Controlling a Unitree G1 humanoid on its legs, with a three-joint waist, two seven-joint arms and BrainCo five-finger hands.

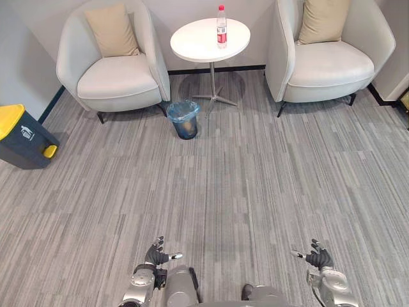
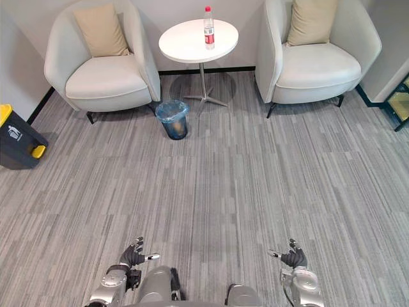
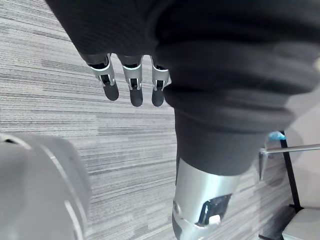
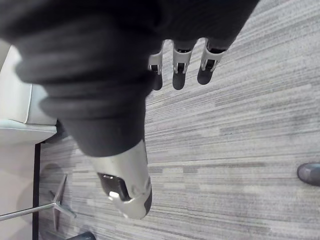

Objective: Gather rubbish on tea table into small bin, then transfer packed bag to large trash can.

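Observation:
A plastic water bottle with a red cap and label [image 1: 222, 27] stands upright on the round white tea table [image 1: 198, 39] far ahead. Below the table's left side sits the small bin [image 1: 183, 119], lined with a blue bag. A dark large trash can with a yellow lid [image 1: 20, 137] stands at the far left by the wall. My left hand [image 1: 155, 256] and right hand [image 1: 316, 256] hang low near my body, far from the table. Both are open and hold nothing; straight fingers [image 3: 132, 82] and thumb [image 4: 125, 187] hover over the floor.
Two pale armchairs flank the table, the left one [image 1: 115, 67] and the right one [image 1: 329, 54], each with a tan cushion. Grey striped carpet [image 1: 255, 185] stretches between me and the table. A shoe tip [image 4: 309, 173] is on the floor near my right hand.

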